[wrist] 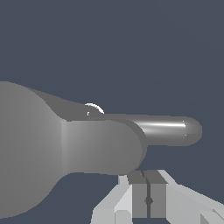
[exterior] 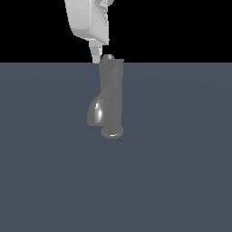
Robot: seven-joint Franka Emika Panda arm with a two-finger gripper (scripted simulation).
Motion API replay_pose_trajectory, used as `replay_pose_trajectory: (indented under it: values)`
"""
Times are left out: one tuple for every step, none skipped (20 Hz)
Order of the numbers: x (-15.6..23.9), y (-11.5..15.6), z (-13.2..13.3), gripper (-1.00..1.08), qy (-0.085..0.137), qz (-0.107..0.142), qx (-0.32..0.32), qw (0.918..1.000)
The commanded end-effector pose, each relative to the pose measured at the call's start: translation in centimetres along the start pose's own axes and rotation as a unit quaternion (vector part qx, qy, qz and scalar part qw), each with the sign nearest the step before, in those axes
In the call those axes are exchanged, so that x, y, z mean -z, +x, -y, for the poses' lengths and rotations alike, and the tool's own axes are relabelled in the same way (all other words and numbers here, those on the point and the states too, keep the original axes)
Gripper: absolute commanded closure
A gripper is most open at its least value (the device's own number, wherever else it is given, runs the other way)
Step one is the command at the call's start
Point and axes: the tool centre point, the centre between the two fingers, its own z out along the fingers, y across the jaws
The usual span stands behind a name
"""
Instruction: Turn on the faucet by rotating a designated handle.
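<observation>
On a dark grey floor, upright at the middle of the exterior view: grey faucet (exterior: 111, 97), spout curving down toward that view's left. Handle (wrist: 164, 130) jutting from its top cap. Just beside the cap, white gripper (wrist: 148, 192), fingers (wrist: 139, 199) pressed together, clenched on nothing.
</observation>
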Motion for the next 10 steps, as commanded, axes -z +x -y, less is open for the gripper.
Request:
replay_pose_trajectory:
  values:
    - [0.0, 1.3, 0.4, 1.08, 0.000, 0.000, -0.005, 1.0000]
    - [0.0, 1.9, 0.7, 1.08, 0.000, -0.001, -0.007, 1.0000]
    - [0.0, 2.6, 0.9, 1.08, 0.000, -0.001, -0.009, 1.0000]
    - [0.0, 3.2, 1.2, 1.08, 0.000, -0.001, -0.011, 0.9999]
    - [0.0, 3.8, 1.4, 1.08, 0.000, -0.001, -0.013, 0.9999]
    - [0.0, 4.5, 1.6, 1.08, 0.000, -0.001, -0.014, 0.9999]
    - [0.0, 5.1, 1.9, 1.08, -0.001, -0.001, -0.016, 0.9999]
    - [0.0, 5.7, 2.1, 1.08, -0.001, -0.001, -0.018, 0.9998]
    - [0.0, 6.3, 2.3, 1.08, -0.001, -0.001, -0.020, 0.9998]
    - [0.0, 6.9, 2.5, 1.08, -0.001, -0.001, -0.022, 0.9998]
